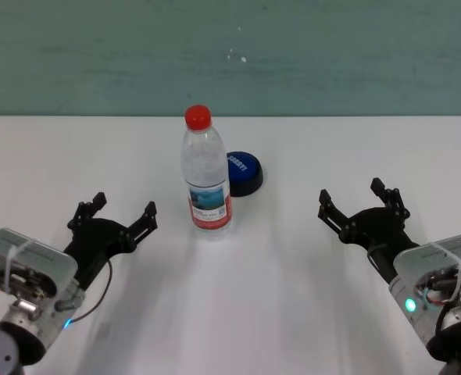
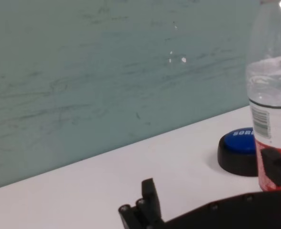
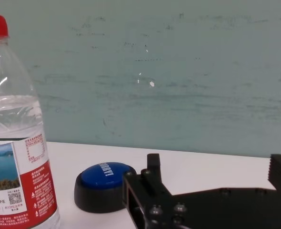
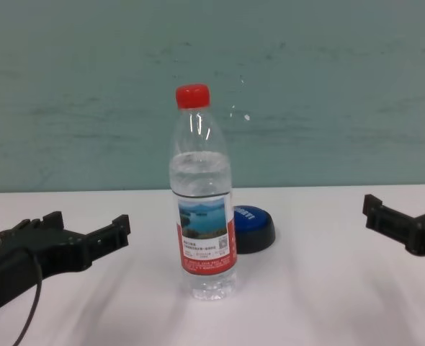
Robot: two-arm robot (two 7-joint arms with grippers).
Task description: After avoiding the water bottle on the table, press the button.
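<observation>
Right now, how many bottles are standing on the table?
1. The water bottle stands upright mid-table, just in front and to the left of the button, between the open left gripper and open right gripper. No others visible.

**Backdrop: one painted wall, worn**

Wall (image 1: 332, 55) fills the whole background, painted a dull teal-green. The finish is uneven, with faint horizontal streaks and rubbed patches running side to side, plainest in the wrist views. A white speck (image 1: 244, 58) sits a little right of centre in the upper part, looking like a chip in the paint. A smaller pale fleck (image 1: 230, 53) lies just beside it, up and to the left. A short dark scratch (image 3: 105, 121) shows lower down. The wall's bottom edge runs straight and level across the head view.
</observation>
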